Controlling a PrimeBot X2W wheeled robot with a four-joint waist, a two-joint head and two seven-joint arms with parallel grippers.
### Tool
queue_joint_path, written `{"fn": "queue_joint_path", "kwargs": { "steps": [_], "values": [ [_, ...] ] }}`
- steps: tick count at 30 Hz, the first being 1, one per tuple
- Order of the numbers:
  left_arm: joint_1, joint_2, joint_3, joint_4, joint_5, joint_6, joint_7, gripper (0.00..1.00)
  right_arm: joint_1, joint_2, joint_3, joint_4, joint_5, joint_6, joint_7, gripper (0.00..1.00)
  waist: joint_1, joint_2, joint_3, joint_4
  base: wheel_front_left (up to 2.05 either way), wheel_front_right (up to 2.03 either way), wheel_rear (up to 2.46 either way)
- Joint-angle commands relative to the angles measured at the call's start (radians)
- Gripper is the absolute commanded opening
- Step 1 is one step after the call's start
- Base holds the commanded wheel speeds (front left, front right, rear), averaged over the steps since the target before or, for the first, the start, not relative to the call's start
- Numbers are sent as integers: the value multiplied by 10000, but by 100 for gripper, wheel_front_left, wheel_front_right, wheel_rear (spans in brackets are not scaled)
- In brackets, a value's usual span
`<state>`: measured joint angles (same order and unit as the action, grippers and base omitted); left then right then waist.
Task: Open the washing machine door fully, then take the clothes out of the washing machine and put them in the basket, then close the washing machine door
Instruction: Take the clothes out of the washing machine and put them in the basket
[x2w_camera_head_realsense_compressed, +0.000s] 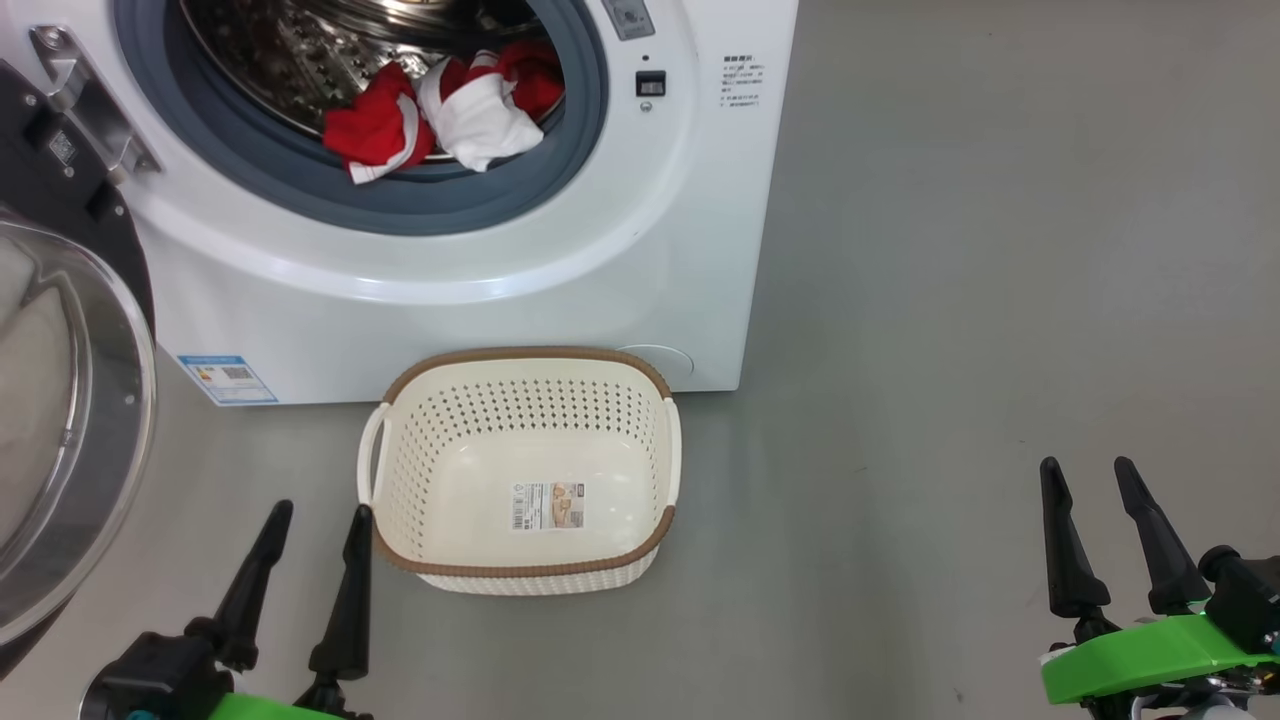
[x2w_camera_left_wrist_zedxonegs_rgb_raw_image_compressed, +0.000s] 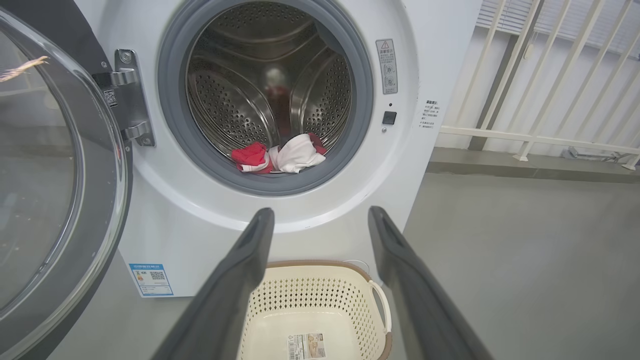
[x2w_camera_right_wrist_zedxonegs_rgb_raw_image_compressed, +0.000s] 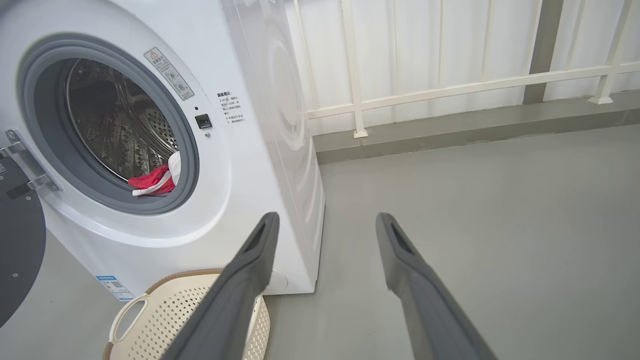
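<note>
The left jaws stand wide apart and hold nothing, low at the left of the head view, their dark fingers pointing up just beside the near left corner of the basket; whether the nearer finger touches the rim I cannot tell. The right jaws are just as wide and empty, well off to the right of the basket above the bare grey floor. The basket sits on the floor right against the front of the washing machine, below its opening, with nothing inside but the sticker on its bottom. The washing machine door is swung open to the left on its metal hinge, its glass bowl facing out. The clothes, red with white parts, lie in a small heap at the front of the steel drum, resting partly on the grey rubber seal. A blue label is stuck to the machine's lower left corner. In the right wrist view a white railing runs behind the machine.
</note>
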<state>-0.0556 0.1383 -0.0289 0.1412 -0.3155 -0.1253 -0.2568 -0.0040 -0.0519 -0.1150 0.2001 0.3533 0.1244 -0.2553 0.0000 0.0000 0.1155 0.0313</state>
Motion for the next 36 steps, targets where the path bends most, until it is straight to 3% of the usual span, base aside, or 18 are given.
{"fn": "queue_joint_path", "kwargs": {
  "steps": [1,10,36],
  "values": [
    [-81,196,357,-260,109,-54,-49,100,-103,-70,236,-263,12,63,-65,100,0,0,-4,19,0,0,0],
    [-117,234,248,-293,41,-54,-49,100,-118,-71,322,-250,4,63,-65,100,0,0,13,50,19,-22,3],
    [-235,303,247,-221,280,-54,-49,100,-155,-56,433,-258,-6,63,-65,100,0,0,142,142,94,-94,0]
  ]
}}
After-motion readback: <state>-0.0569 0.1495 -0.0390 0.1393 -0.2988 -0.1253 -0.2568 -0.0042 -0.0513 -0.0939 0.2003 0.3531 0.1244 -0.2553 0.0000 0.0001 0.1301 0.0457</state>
